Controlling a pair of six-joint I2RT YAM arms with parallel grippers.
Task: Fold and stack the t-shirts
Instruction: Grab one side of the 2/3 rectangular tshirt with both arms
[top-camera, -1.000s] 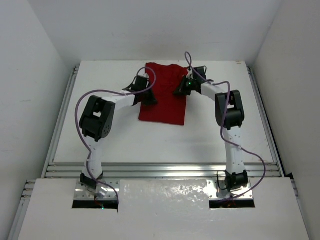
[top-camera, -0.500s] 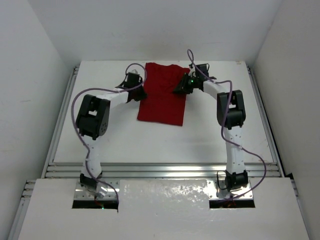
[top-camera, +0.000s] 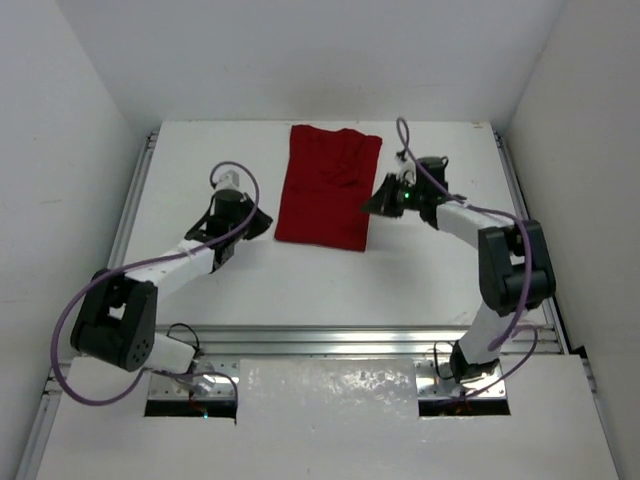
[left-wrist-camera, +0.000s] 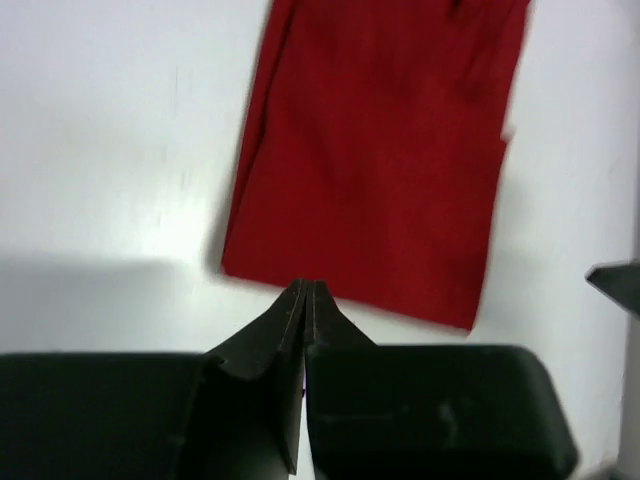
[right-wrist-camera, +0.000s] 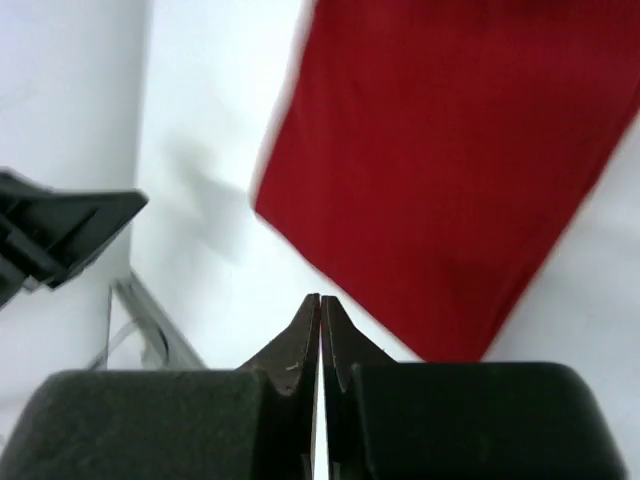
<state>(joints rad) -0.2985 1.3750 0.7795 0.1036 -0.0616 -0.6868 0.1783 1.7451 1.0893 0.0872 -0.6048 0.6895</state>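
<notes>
The dark red t-shirt (top-camera: 328, 188) lies flat as a long narrow rectangle at the back middle of the white table (top-camera: 330, 285). My left gripper (top-camera: 262, 222) hovers just off the shirt's near left corner, jaws shut and empty. In the left wrist view the t-shirt (left-wrist-camera: 380, 150) fills the area ahead of the left gripper (left-wrist-camera: 305, 286). My right gripper (top-camera: 372, 203) sits just right of the shirt's near right edge, also shut with nothing in it. The right wrist view has the t-shirt (right-wrist-camera: 460, 170) beyond the right gripper (right-wrist-camera: 320, 298).
Metal rails (top-camera: 320, 340) run along the table's near edge and both sides. White walls (top-camera: 60, 150) close in the table on the left, right and back. The left gripper's tip (right-wrist-camera: 60, 225) shows in the right wrist view.
Both grippers have come off the shirt's sides and drawn back toward the near edge, left arm swinging outward left, right arm outward right. The shirt stays flat in place.
</notes>
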